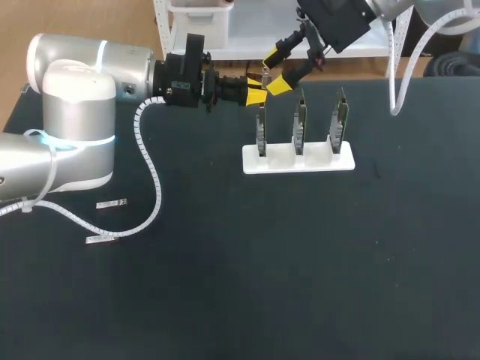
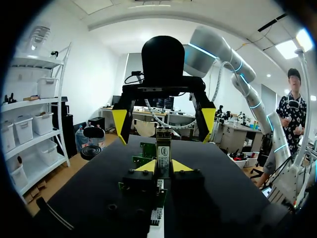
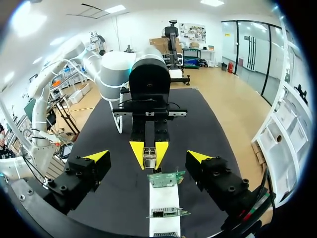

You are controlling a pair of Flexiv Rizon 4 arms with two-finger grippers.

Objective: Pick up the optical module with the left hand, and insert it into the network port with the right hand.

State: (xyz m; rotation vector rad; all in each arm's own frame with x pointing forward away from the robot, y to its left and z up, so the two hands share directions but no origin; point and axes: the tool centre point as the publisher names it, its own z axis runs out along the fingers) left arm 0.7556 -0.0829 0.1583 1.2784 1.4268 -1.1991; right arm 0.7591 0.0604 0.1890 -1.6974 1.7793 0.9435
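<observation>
Desk [image 1: 300, 285]: dark and flat, it carries all the things below.
Left arm [image 1: 79, 127]: large and silver-grey, with its claw at the far part of the desk, above the end of the white holder.
Right arm [image 1: 341, 22]: it comes in from the far right corner, and its claw meets the left claw head-on.
White holder [image 1: 298, 159]: a long white base that lies under both claws and continues away to the right of the left claw.
Network cards [image 1: 300, 124]: three green cards stand upright in the holder. The end one is just under the left claw's tips, and the other two are further ahead of that claw.
Left claw [image 2: 163, 166]: its yellow tips are pressed onto the optical module from two sides, so it is pinching it.
Right claw [image 3: 148, 157]: the fingers are spread wide, one at each side of the left claw's tips, and they touch nothing.
Optical module [image 2: 163, 151]: small and metallic, it sticks out ahead of the left claw's tips. It is between the spread fingers of the right claw and apart from both.
Spare modules [image 1: 111, 203]: two small silver pieces lie flat on the desk, well behind the left claw, beside the left arm's cable.
</observation>
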